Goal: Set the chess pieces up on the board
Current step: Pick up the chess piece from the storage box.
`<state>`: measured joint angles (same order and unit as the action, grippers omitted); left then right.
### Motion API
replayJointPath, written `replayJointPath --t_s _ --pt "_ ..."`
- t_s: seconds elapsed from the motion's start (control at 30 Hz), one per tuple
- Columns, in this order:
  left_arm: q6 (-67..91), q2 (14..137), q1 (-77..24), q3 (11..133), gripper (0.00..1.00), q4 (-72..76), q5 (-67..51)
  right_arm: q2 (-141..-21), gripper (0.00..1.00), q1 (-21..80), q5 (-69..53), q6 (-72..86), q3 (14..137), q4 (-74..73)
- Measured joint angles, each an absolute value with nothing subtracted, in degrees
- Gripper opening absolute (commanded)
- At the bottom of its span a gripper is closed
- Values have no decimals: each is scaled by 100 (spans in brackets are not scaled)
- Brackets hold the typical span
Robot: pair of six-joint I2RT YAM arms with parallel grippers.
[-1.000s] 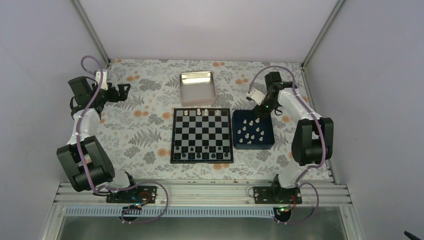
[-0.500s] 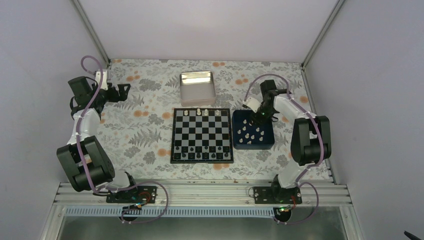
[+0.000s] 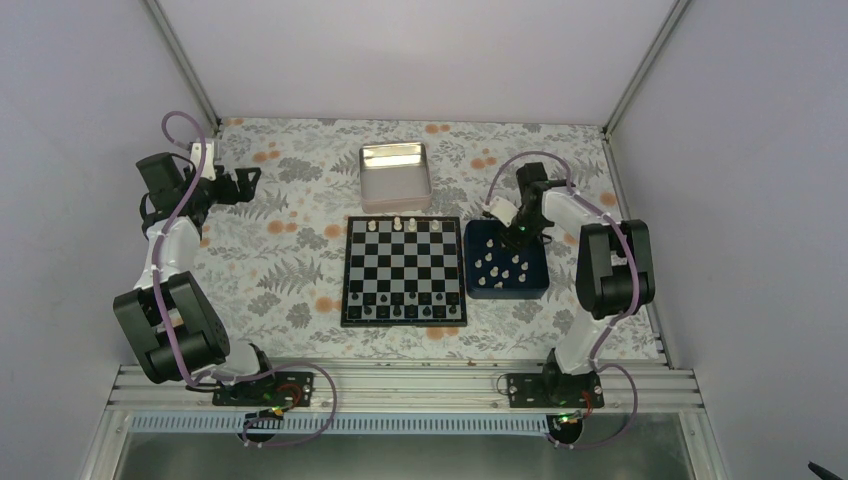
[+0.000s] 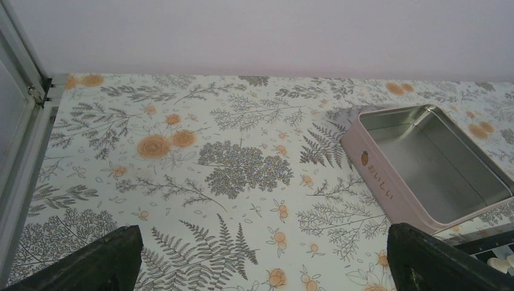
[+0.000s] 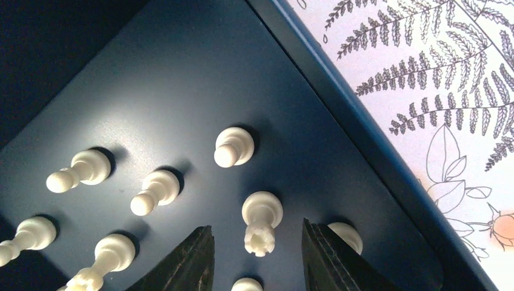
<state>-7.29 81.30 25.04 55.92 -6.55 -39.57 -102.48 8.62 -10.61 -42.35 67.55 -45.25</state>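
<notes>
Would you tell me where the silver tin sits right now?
In the top view, the silver tin sits just beyond the far edge of the board.

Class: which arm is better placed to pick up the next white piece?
Right. Its open fingers hang over the blue tray, straddling a white piece. The left arm's fingers hover over tablecloth beside the metal tin, far from that tray.

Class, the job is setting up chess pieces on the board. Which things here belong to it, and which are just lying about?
Job: chessboard; white chess pieces; dark blue tray holding them; right gripper.
Lying about: empty metal tin; left gripper, away from the board.
</notes>
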Motion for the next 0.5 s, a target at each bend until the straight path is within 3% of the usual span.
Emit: replayJointPath --t_s 0.37,0.5 --pt "-731 8130 2504 5592 100 -657 -3968 -10383 26 864 -1004 -4235 6733 -4372" --pt "-731 8130 2504 5592 100 -657 -3972 -10390 15 864 -974 -4235 6726 -4344"
